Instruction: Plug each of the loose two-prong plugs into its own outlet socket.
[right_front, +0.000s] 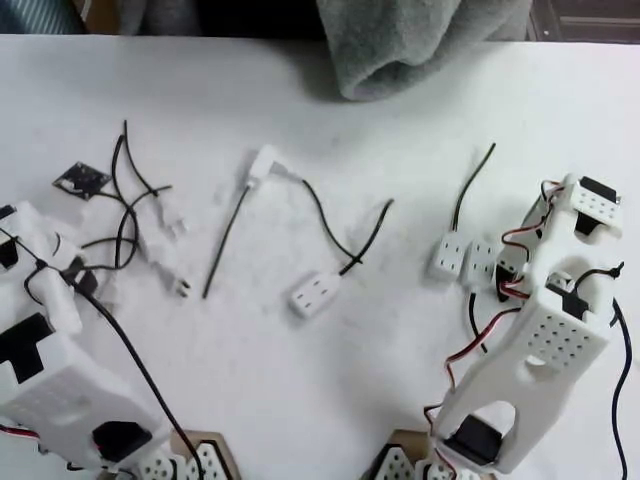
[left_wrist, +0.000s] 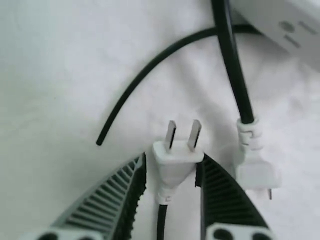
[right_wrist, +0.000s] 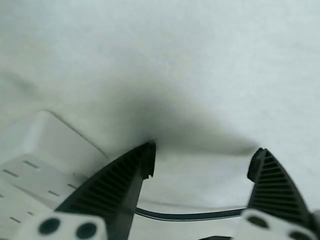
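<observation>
1. The left gripper (left_wrist: 172, 161) is closed on a white two-prong plug (left_wrist: 176, 162). Its black ribbed fingers (left_wrist: 125, 192) press the moulded body from both sides. We see two flat metal prongs pointing away from the wrist, and a thin black lead running back between the fingers.
2. Just beside it a second plug (left_wrist: 255, 170) of the same smooth white plastic lies on the matte white table (left_wrist: 60, 60). Its ridged collar joins a thick black cord (left_wrist: 231, 60), and it faces the opposite way.
3. Farther out, a loose cord end (left_wrist: 101, 141) curves across the table. A rounded white casing (left_wrist: 285, 22) sits beyond it, and we cannot tell what it is.
4. The right gripper (right_wrist: 205, 150) stands wide open and holds nothing, with its dark ridged pads (right_wrist: 122, 187) well apart above the table. A boxy white outlet socket (right_wrist: 40, 150) with narrow slots lies just beside one pad. A thin black cable (right_wrist: 190, 216) runs beneath.
5. From the high view, we see a pair of outlet sockets (right_front: 450, 255) side by side near the right arm. A third outlet socket (right_front: 313, 293) lies mid-table at the end of its cord.
6. A soft grey cloth (right_front: 420, 45) is heaped at the table's far edge.
</observation>
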